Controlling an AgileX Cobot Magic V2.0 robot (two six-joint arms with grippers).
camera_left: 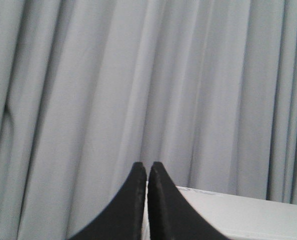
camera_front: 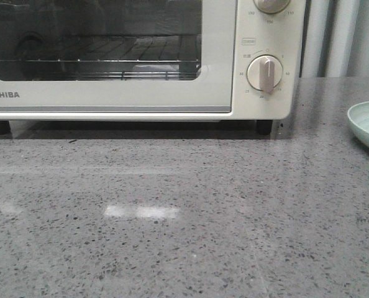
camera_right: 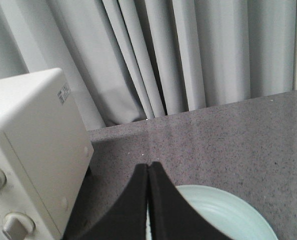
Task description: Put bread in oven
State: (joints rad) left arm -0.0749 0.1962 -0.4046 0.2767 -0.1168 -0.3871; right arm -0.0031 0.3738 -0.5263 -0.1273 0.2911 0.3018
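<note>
At the lower centre of the right wrist view, the right gripper (camera_right: pixel 148 167), fingers pressed together, hovers over a pale plate (camera_right: pixel 223 212); the bread is nowhere visible. The oven (camera_front: pixel 222 74) door stands closed. The left gripper (camera_left: pixel 147 167) is likewise pressed together.

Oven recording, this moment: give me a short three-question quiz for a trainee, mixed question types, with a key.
1. True or false: the door of the oven is closed.
2. Multiple choice: the pale green plate sits (A) on top of the oven, (B) on the counter at the oven's dial side, (C) on the wire rack.
3. Short answer: how do the fingers of the left claw and the right claw stand, and is the bread visible in any view?

Key
1. True.
2. B.
3. Both claws are shut with nothing between the fingers; no bread shows in any view.
</note>
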